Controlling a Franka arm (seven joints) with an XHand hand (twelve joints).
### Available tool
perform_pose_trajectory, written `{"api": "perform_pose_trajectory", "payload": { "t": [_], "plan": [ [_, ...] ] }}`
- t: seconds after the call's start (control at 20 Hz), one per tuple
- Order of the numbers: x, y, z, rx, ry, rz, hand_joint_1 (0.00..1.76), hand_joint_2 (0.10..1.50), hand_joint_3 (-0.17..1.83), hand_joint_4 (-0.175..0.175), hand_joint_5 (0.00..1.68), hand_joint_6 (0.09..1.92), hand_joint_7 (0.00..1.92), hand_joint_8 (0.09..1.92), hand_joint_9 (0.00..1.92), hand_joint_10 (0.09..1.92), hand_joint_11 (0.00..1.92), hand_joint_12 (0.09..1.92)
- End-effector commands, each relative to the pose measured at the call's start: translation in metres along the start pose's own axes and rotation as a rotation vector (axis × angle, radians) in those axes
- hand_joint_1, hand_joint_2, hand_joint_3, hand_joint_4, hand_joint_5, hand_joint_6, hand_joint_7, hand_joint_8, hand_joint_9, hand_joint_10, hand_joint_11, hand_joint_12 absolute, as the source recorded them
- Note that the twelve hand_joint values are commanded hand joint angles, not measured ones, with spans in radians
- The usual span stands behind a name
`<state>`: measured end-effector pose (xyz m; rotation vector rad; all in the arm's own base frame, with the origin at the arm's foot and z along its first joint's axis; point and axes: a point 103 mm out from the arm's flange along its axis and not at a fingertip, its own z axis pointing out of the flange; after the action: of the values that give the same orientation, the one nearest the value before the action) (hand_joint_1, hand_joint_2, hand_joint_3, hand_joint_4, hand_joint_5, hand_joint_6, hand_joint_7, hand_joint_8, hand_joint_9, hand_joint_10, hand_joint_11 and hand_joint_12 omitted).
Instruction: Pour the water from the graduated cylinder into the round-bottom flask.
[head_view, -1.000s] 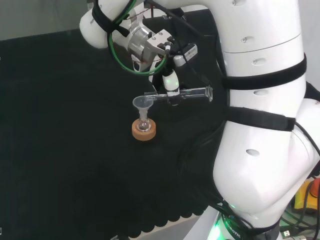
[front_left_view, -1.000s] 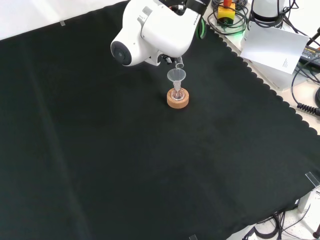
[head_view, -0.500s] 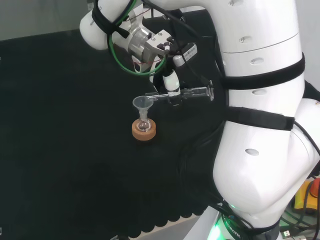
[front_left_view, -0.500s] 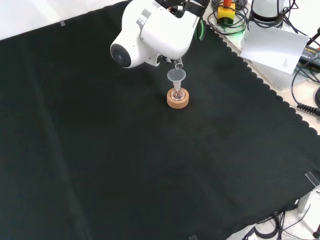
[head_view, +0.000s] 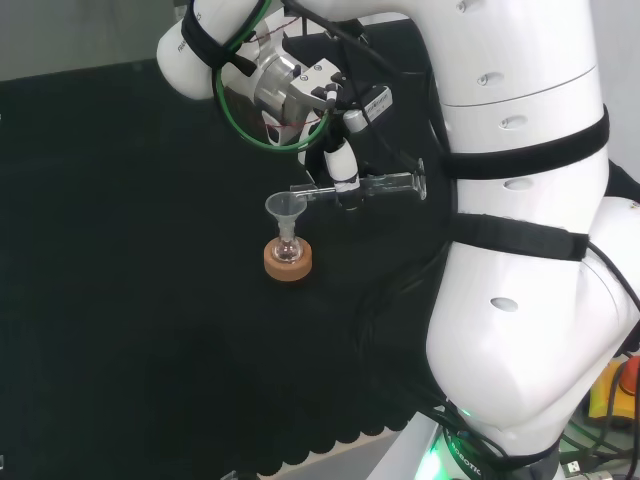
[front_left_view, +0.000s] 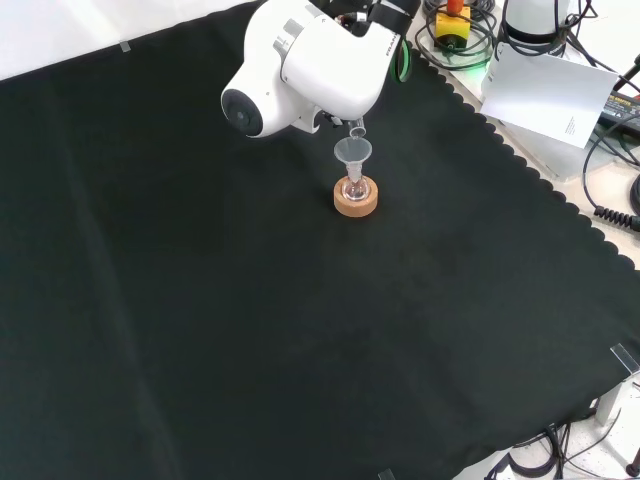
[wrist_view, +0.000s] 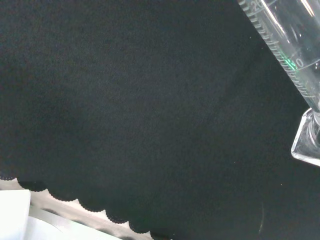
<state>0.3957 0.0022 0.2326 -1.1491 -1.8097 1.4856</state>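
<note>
In the head view the hand (head_view: 342, 168) is shut on a clear graduated cylinder (head_view: 375, 185) that lies almost level, base to the right. Its mouth reaches over a clear funnel (head_view: 286, 207). The funnel stands in a small round-bottom flask (head_view: 288, 249) seated on a cork ring (head_view: 287, 263). From the front, the cylinder's mouth (front_left_view: 357, 130) peeks out under the white arm link (front_left_view: 305, 55), just above the funnel (front_left_view: 352, 152), flask (front_left_view: 354, 187) and cork ring (front_left_view: 356, 200). The wrist view has the cylinder's marked tube (wrist_view: 287, 47) and its foot (wrist_view: 309, 145) close up. Water is not discernible.
The black cloth (front_left_view: 300, 330) ends in a scalloped edge (front_left_view: 520, 165) at the front view's right. Beyond it lie a white sheet of paper (front_left_view: 550, 90), cables (front_left_view: 615, 180) and a yellow and red button box (front_left_view: 452, 18). The arm's big white links (head_view: 520, 230) stand at the head view's right.
The wrist has turned slightly and the cylinder's base end has risen a little. Its mouth stays over the funnel; flask and cork ring have not moved.
</note>
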Motion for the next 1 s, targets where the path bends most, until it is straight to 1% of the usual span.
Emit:
{"api": "perform_pose_trajectory", "payload": {
  "t": [0.05,0.3,0.5,0.6,0.7,0.85,1.0],
  "plan": [
    [0.000,0.000,0.000,-0.003,0.000,0.000,1.27,1.10,0.00,-0.175,1.00,0.97,1.04,0.94,1.48,0.09,1.31,0.72],
    [0.001,0.000,0.000,-0.009,-0.002,0.001,1.27,1.10,0.00,-0.175,1.00,0.97,1.04,0.95,1.48,0.09,1.31,0.72],
    [-0.002,0.000,0.003,-0.045,0.005,-0.016,1.27,1.10,0.00,-0.175,1.00,0.97,1.04,0.95,1.48,0.09,1.31,0.72],
    [-0.005,-0.001,0.006,-0.082,0.014,-0.028,1.27,1.10,0.00,-0.175,1.00,0.97,1.04,0.95,1.48,0.09,1.31,0.72],
    [-0.011,-0.003,0.010,-0.137,0.042,-0.063,1.27,1.10,0.00,-0.175,1.00,0.97,1.04,0.95,1.48,0.09,1.31,0.72],
    [-0.019,-0.004,0.016,-0.194,0.092,-0.113,1.26,1.10,0.00,-0.175,1.00,0.97,1.04,0.95,1.48,0.09,1.31,0.72],
    [-0.027,-0.006,0.021,-0.258,0.119,-0.139,1.26,1.10,0.00,-0.175,1.00,0.97,1.04,0.95,1.48,0.09,1.31,0.72]
  ]
}}
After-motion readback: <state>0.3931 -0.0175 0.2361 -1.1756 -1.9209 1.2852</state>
